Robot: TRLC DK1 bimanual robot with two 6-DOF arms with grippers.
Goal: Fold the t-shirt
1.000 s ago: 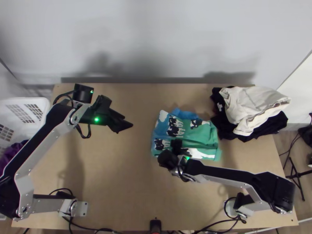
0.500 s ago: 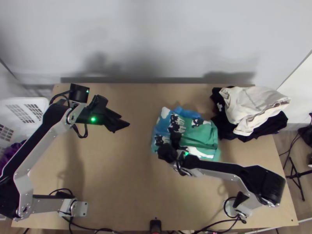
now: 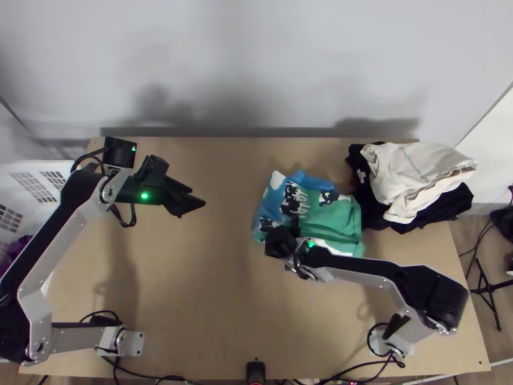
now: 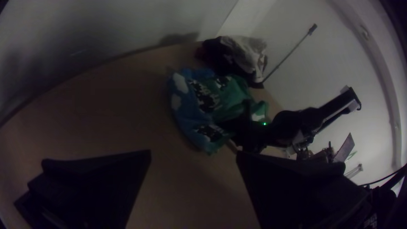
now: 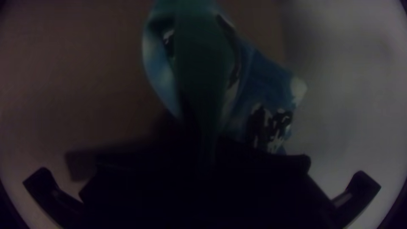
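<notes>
Purple cloth [image 3: 13, 248] in white basket [image 3: 38, 166] beside table [image 3: 211, 289]. Left claw [image 3: 197, 196] apart; right claw [image 3: 293, 226] clamped on t-shirt [image 3: 333, 218].

Silver-grey links, black joints, cables

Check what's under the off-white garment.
Dark cloth shows past the off-white garment at its left and near sides. How that cloth lies beneath is covered.

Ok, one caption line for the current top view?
Right pincer grips the blue-green t-shirt near a pile of clothes; the left pincer is open.
</notes>
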